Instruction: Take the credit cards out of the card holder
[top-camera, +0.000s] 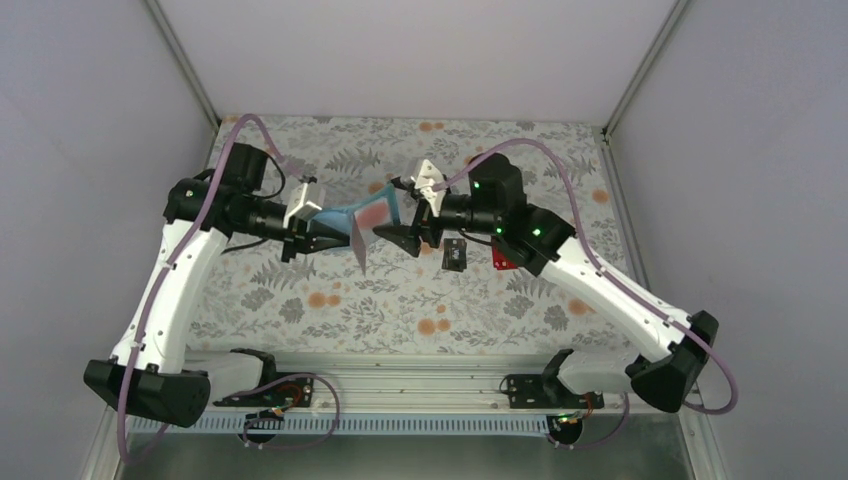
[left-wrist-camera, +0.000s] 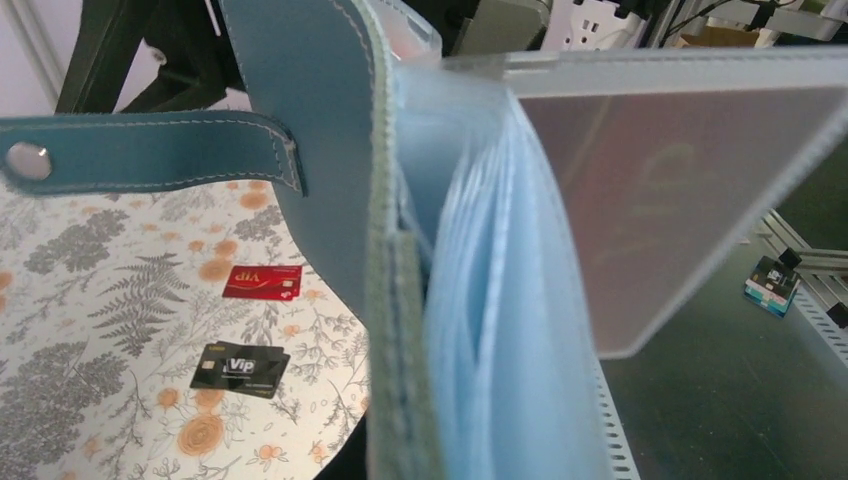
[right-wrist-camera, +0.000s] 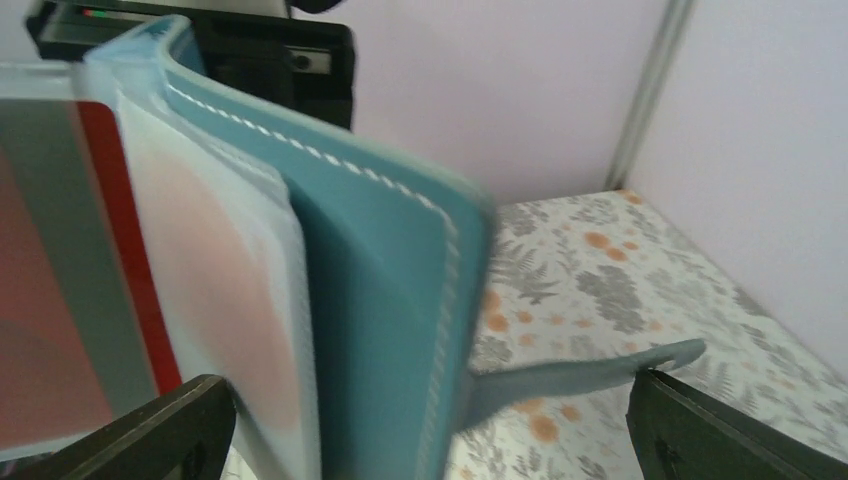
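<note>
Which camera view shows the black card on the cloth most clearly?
The left wrist view: the black card lies flat on the flowered cloth, its "Vip" print readable. The top external view shows it only as a tiny dark rectangle. The right wrist view does not show it.

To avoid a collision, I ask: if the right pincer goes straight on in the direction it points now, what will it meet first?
The card holder, held up in the air: it lies between the open fingers of the right pincer. Contact looks near, though depth is unclear.
</note>
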